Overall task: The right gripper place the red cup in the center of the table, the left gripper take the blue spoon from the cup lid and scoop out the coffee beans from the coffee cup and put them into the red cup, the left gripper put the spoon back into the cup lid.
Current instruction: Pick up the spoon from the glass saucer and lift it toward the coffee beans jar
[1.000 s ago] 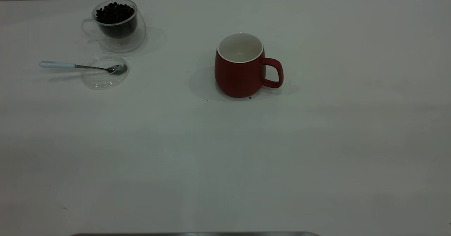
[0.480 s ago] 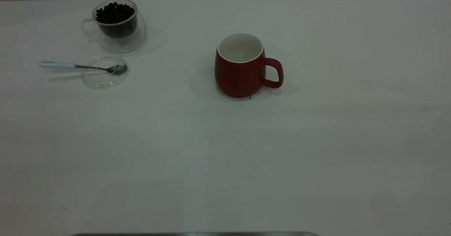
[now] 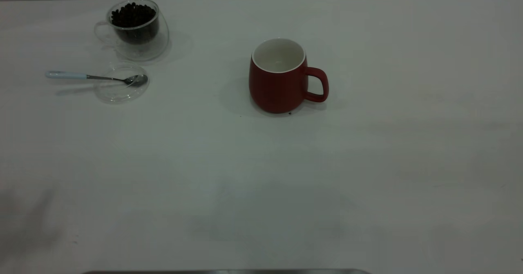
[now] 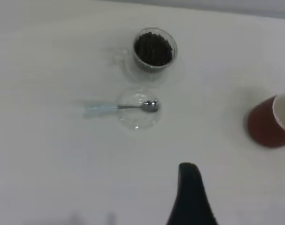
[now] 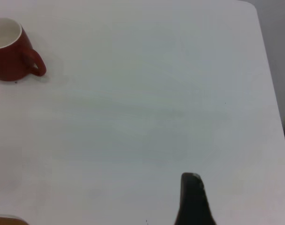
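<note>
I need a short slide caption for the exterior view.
Red cup stands mid-table; blue spoon rests on cup lid.

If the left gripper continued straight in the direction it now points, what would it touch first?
Probably the cup lid, where the blue spoon rests. In the left wrist view the left gripper points roughly toward them over bare table; the coffee cup lies beyond. Depth is unclear, so this is uncertain.

- your table (image 3: pixel 367 163) looks like a smooth, matt white surface.
- your red cup (image 3: pixel 278 88) reads as ceramic, dull red outside, white and faintly glossy inside.
- your coffee cup (image 3: pixel 137 30) is clear glass, double-walled, around dark matt coffee beans (image 3: pixel 132 15).
- your cup lid (image 3: pixel 116 92) is thin clear plastic.
- your blue spoon (image 3: pixel 92 77) has a shiny metal bowl and a smooth pale handle.
</note>
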`<state>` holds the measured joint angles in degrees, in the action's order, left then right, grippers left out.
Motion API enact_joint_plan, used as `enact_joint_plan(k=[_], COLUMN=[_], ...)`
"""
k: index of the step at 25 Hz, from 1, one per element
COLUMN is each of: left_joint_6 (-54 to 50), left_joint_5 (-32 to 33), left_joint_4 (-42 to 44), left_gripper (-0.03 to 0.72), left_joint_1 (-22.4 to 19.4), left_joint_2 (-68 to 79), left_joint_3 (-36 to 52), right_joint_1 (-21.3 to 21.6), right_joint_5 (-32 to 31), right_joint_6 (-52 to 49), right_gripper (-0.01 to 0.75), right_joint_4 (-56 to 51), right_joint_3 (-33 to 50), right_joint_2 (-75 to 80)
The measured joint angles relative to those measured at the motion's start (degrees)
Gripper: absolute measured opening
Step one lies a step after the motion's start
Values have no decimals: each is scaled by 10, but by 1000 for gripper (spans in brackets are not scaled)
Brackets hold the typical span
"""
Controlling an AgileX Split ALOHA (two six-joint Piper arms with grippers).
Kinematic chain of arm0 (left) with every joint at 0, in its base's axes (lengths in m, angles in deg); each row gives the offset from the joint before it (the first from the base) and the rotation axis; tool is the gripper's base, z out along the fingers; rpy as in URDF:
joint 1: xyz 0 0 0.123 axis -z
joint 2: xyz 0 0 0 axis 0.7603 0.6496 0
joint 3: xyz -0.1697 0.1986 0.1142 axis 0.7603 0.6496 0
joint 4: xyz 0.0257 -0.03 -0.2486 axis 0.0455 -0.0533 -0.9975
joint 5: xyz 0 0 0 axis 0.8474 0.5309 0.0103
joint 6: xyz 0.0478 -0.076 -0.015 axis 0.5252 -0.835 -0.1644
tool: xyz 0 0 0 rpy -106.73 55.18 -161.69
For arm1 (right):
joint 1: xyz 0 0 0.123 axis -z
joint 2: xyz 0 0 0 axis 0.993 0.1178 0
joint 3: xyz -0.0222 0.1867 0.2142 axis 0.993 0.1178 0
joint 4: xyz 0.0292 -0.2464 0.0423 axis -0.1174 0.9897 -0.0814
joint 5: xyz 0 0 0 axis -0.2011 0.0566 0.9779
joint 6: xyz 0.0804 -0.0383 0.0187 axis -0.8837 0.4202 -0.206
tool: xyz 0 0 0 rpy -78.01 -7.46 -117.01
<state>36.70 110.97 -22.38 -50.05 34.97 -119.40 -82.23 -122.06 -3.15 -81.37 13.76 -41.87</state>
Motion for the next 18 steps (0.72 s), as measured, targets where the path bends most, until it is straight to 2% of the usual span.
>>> enact_joint_plan(k=[3,7,12,15,18], left_joint_6=[11,36,64,85,128], left_joint_5=[-35,-25,62,109,152], left_joint_4=[-28,-48,-55,-68,-117], left_gripper=[586,586,586,586,586], left_joint_1=[0,0,-16,-49,-100], left_joint_2=[103,222,360,427,487], left_joint_3=[-22,-97,-222,-289,-338], right_joint_1=[0,0,0,0,0], right_joint_5=[0,0,0,0,0], right_joint_6=[0,0,0,0,0], right_gripper=[546,546,546,546,546], right_joint_4=[0,0,0,0,0], right_joint_3=[0,0,0,0,0], right_joint_2=[0,0,0,0,0])
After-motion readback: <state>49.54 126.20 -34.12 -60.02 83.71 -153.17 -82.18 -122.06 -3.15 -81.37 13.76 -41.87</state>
